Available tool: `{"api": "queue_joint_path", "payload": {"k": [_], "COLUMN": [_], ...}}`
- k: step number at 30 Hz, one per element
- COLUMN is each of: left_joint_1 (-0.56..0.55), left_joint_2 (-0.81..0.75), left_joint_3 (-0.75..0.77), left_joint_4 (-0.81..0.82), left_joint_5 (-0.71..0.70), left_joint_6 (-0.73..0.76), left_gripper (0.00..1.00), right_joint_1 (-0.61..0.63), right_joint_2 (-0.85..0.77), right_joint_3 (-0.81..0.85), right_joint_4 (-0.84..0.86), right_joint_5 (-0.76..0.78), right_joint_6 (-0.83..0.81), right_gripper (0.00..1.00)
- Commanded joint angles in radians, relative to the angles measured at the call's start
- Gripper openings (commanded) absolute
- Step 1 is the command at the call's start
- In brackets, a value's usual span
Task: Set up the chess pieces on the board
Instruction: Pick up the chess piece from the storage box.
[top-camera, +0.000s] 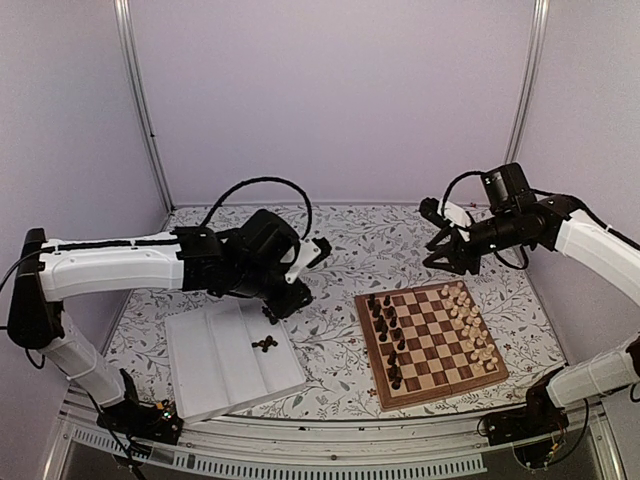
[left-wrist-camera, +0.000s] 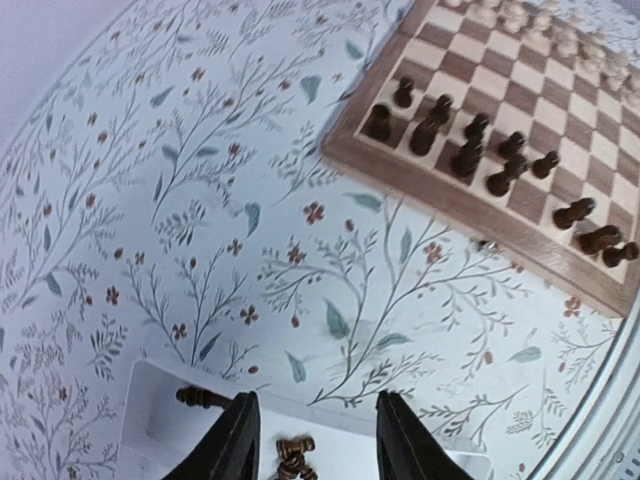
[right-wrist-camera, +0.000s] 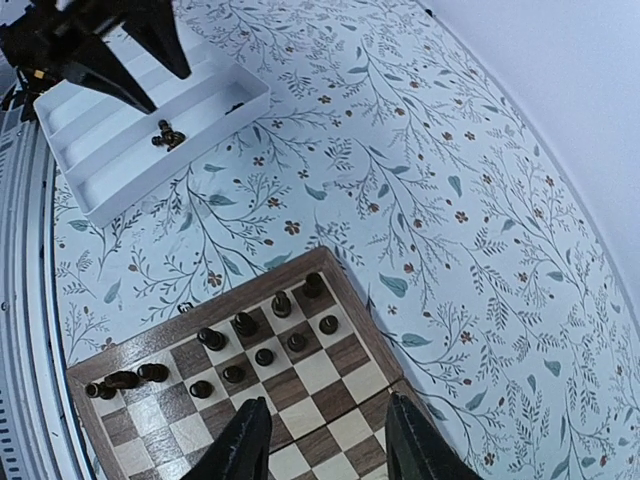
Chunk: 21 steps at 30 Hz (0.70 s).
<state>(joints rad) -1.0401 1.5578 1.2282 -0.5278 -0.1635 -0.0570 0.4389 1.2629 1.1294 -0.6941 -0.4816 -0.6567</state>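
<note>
Chessmen line two opposite sides of the board, which lies flat on the flower-patterned surface. The dark pieces stand along the board's left side and the pale pieces along its right side. The dark rows have gaps, and at the board's near left corner three dark ones stand upright.

To the left of the board, near it but not touching, sits a white ridged tray, the one container in view. In the part of the tray closest to the board, a small cluster of dark chessmen lies tumbled together. The left wrist view shows one more dark piece lying flat in the tray just beside the cluster.

The left end effector hangs over that board-side end of the tray, released, with its fingers partly open above the cluster and gripping nothing. The right end effector hovers in the air above the board's far edge, likewise released, fingers apart and holding nothing
</note>
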Motion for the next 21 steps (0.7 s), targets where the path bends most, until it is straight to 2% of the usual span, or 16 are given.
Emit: {"api": "queue_joint_path", "payload": {"k": [1,8,11,16,21], "left_joint_1": [0.065,0.118,0.16,0.272,0.312], "left_joint_2": [-0.05,0.005,0.026,0.027,0.082], "left_joint_3": [-0.119,-0.175,-0.177,-0.179,-0.157], "left_joint_4": [0.006,-0.068,-0.084,-0.023,-0.001], "left_joint_5": [-0.002,0.001,-0.044,-0.019,-0.037], "left_joint_6": [-0.119,-0.138,-0.167,-0.224,-0.32], "left_gripper": [0.42,0.43,0.42,0.38,0.39], "right_joint_1": [0.107,0.181,0.195,0.197,0.198], "right_joint_2": [0.069,0.186,0.207,0.204,0.174], "right_joint_3": [0.072,0.133,0.135,0.109,0.074], "right_joint_4": [-0.038,-0.042,-0.039,-0.034,-0.024], "right_joint_5": [0.009,0.02,0.02,0.023,0.032], "right_joint_6": [-0.026,-0.027,-0.019,-0.011,-0.005], "right_gripper": [0.42,0.4,0.39,0.37,0.37]}}
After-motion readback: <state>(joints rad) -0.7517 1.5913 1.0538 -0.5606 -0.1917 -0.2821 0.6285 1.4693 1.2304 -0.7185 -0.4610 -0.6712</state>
